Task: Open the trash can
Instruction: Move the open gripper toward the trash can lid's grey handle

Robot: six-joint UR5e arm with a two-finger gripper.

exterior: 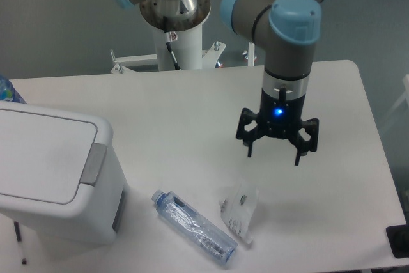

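Observation:
The trash can [54,177] is a large white boxy bin at the left front of the table. Its flat white lid [38,155] is down, with the grey push tab [94,164] on its right edge. My gripper [273,155] hangs over the table right of centre, well to the right of the bin and apart from it. Its fingers point down, spread wide, with nothing between them.
A clear plastic bottle [195,227] lies on the table in front, right of the bin. A crumpled clear wrapper [239,214] lies just right of it. A blue-capped bottle top [9,91] shows behind the bin. The robot's base post [179,36] stands at the back.

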